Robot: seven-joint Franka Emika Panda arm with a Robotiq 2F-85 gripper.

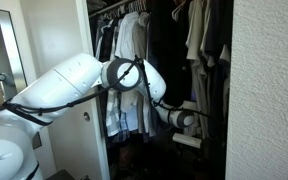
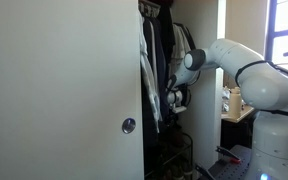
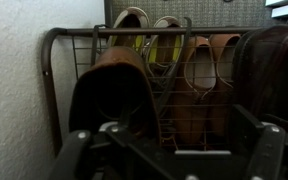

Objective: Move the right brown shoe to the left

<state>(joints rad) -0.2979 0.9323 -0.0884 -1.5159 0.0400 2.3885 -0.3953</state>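
In the wrist view a wire shoe rack (image 3: 54, 80) stands against a white wall. A brown shoe (image 3: 114, 92) sits at the rack's left, toe toward me. A pair of tan shoes (image 3: 199, 75) lies to its right, and a dark brown shoe (image 3: 276, 62) is at the far right. Two yellow-lined shoes (image 3: 149, 35) lie behind them. My gripper (image 3: 169, 152) is open, fingers wide apart, low in front of the rack and holding nothing. In both exterior views the gripper (image 1: 189, 120) (image 2: 174, 98) reaches into the dark closet; shoes are visible low in the second.
Hanging clothes (image 1: 134, 60) fill the closet above the arm, also seen in an exterior view (image 2: 156, 60). A white closet door (image 2: 64, 90) with a knob stands close beside the arm. A white wall (image 3: 14, 90) borders the rack's left side.
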